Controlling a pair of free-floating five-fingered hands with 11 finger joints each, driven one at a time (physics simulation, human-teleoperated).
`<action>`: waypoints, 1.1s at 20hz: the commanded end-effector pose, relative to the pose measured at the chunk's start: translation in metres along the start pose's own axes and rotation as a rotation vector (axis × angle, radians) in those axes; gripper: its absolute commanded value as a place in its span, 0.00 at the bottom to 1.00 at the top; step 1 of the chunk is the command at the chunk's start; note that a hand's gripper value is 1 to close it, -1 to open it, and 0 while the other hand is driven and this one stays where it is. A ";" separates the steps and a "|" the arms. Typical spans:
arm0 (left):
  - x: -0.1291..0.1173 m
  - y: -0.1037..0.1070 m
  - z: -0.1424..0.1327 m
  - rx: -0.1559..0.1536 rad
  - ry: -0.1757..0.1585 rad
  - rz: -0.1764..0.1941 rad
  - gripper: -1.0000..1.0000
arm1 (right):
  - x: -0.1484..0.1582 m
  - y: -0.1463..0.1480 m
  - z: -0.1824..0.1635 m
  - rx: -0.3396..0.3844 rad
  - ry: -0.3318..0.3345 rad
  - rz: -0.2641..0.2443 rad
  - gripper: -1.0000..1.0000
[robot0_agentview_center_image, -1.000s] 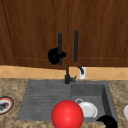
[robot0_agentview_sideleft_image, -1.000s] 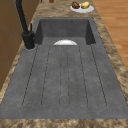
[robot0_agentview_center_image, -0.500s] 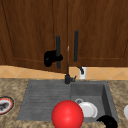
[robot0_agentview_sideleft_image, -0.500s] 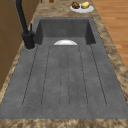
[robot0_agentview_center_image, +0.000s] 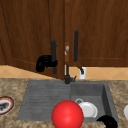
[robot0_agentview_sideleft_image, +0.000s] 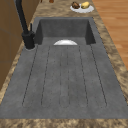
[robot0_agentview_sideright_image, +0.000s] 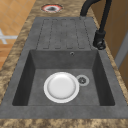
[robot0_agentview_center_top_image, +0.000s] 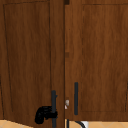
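Left cabinet door (robot0_agentview_center_image: 30, 37) swung further ajar, left hand (robot0_agentview_center_image: 44, 62) gripping door handle (robot0_agentview_center_image: 53, 57)

The left hand (robot0_agentview_center_image: 43, 63) is at the left cabinet door's handle (robot0_agentview_center_image: 53, 57), above the sink (robot0_agentview_center_image: 45, 97). A plate (robot0_agentview_sideright_image: 61, 87) lies in the basin, right of the ball (robot0_agentview_center_image: 67, 114). The right hand (robot0_agentview_center_image: 108, 121) is at the sink's front right corner.

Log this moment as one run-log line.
left hand: curled round black bar handle of left wooden cabinet door, door ajar | right hand: idle, near sink's front rim
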 end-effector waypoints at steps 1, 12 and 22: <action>0.019 0.030 0.020 0.000 -0.020 0.007 1.00 | 0.000 0.000 0.000 0.000 0.000 0.000 0.50; 0.076 0.087 0.031 0.026 -0.028 0.186 1.00 | 0.000 0.000 0.000 0.000 0.000 0.000 0.50; 0.127 0.146 0.039 0.062 -0.060 0.272 1.00 | 0.000 0.000 0.000 0.000 0.000 0.000 0.50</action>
